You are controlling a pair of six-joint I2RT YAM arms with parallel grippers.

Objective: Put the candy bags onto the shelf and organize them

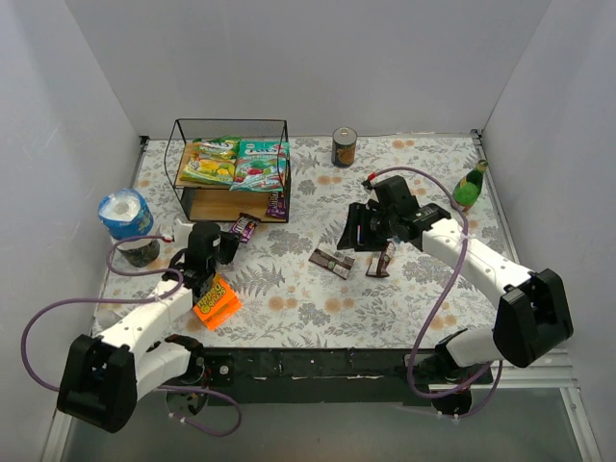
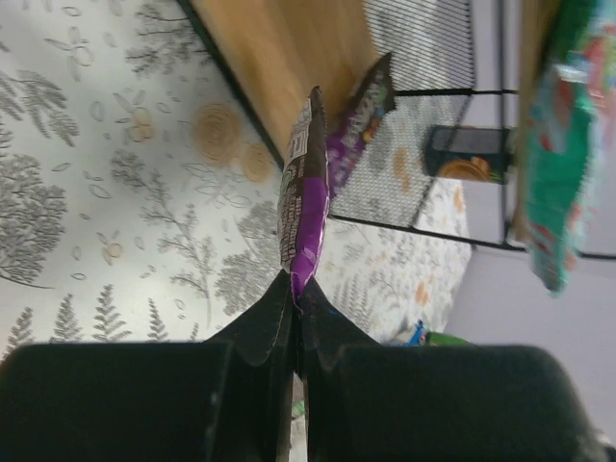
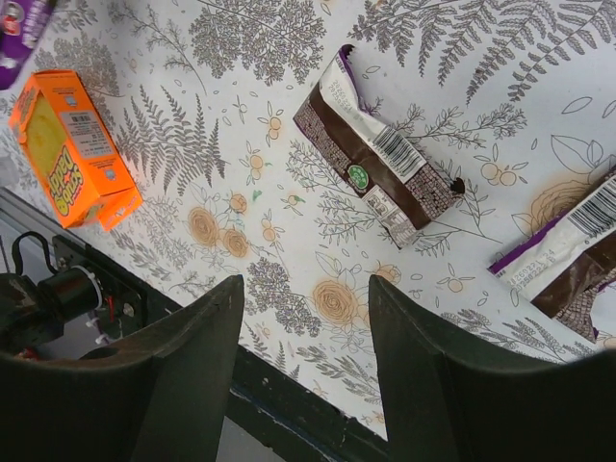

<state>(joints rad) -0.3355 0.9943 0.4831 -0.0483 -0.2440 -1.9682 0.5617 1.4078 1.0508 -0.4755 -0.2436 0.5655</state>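
- The left gripper (image 1: pixel 229 241), seen from the top camera, is clenched on a purple packet (image 1: pixel 243 227) just in front of the shelf (image 1: pixel 176 154), near its lower board.
- On the shelf's upper board lie the yellow-green bag (image 1: pixel 212 166) and the teal bag (image 1: pixel 260 166), side by side and touching. A second purple packet (image 1: pixel 277 202) stands at the right end of the lower board.
- The right gripper (image 1: pixel 348 231) hovers over the middle of the table (image 1: pixel 289 308) with its jaws apart. A brown packet (image 1: pixel 332 262) and a second brown packet (image 1: pixel 382 258) lie on the cloth just below it. An orange package (image 1: pixel 216 301) lies beside the left arm, and a can (image 1: pixel 344 147) stands at the far edge.
- In the left wrist view, the fingertips (image 2: pixel 279 313) pinch the bottom edge of the purple packet (image 2: pixel 303 202), which stands upright on edge. Behind it, the second purple packet (image 2: pixel 358 120) is by the wooden board. The teal bag (image 2: pixel 558 173) overhangs the upper tier on the right.
- In the right wrist view, the right gripper (image 3: pixel 308 356) is released and nothing is between its fingers (image 3: pixel 192 356). The brown packet (image 3: pixel 380 164) lies flat above them, the second brown packet (image 3: pixel 568 260) at the right edge, and the orange package (image 3: pixel 72 149) at the left.
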